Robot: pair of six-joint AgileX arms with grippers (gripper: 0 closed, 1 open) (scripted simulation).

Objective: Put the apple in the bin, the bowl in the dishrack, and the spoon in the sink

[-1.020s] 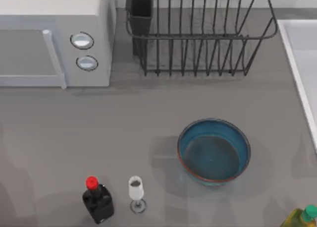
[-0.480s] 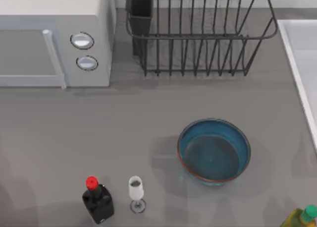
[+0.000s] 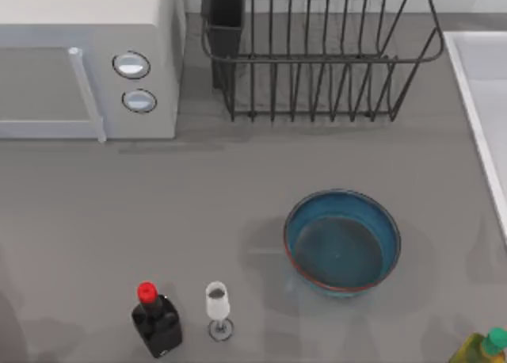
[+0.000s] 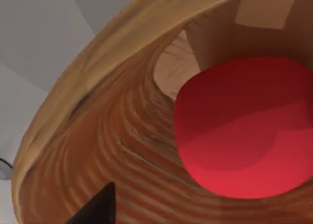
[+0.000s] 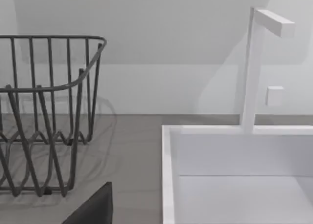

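Apple: red, lying inside a wooden bin, close under the left wrist camera; bin step judged done or finishing. Left gripper's fingers: cannot tell whether apart or together.

Bowl: blue, upright, toward the table's front right, empty.

Dishrack: back edge, empty.

Sink: right edge, faced by right wrist camera.

Next, probably: grasp the bowl's rim, carry to rack.

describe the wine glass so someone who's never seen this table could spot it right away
Start at the white microwave at the table's far left and drop to the near edge. There a black bottle with a red cap stands, and the wine glass is just right of it. It is small, clear and stemmed, unlike the wide blue bowl farther right.
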